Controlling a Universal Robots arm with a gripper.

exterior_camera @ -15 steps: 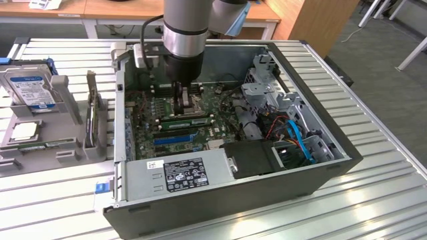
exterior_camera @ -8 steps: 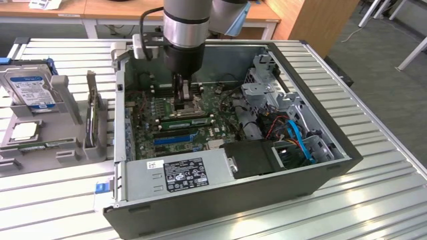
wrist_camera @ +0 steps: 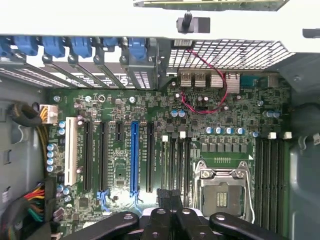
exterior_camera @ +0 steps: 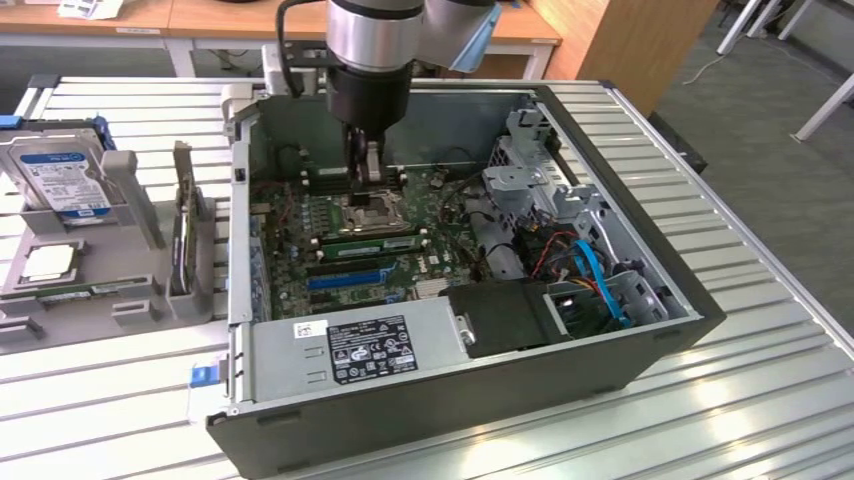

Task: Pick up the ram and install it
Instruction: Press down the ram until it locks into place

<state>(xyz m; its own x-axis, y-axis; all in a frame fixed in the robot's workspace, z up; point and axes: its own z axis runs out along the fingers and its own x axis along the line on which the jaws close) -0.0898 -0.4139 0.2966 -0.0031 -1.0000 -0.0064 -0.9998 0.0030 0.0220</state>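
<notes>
Gripper: the black two-fingered gripper (exterior_camera: 363,178) is clenched, and nothing can be made out between its fingertips. It is lowered inside the open case, over the middle of the board.
Under the tool: in the wrist view the shut gripper (wrist_camera: 170,196) is seen above the black memory slots (wrist_camera: 176,165), just beside the metal-framed, empty processor socket (wrist_camera: 221,192).
Ram: a long, thin green stick (exterior_camera: 367,241) is seen along the memory slots in the exterior view, on the socket's side facing the blue expansion slot. Contact with the gripper cannot be told.
Board: the green motherboard (wrist_camera: 235,107) lies flat on the case floor, and its long blue expansion slot (wrist_camera: 133,155) is well apart from the socket.
Case: the black-and-grey computer case (exterior_camera: 694,312) lies open on the slatted metal worktop (exterior_camera: 747,400), near its middle.
Progress: the pick-up is judged done and the stick placed at its slot. Whether it is pressed home and latched cannot be told.
</notes>
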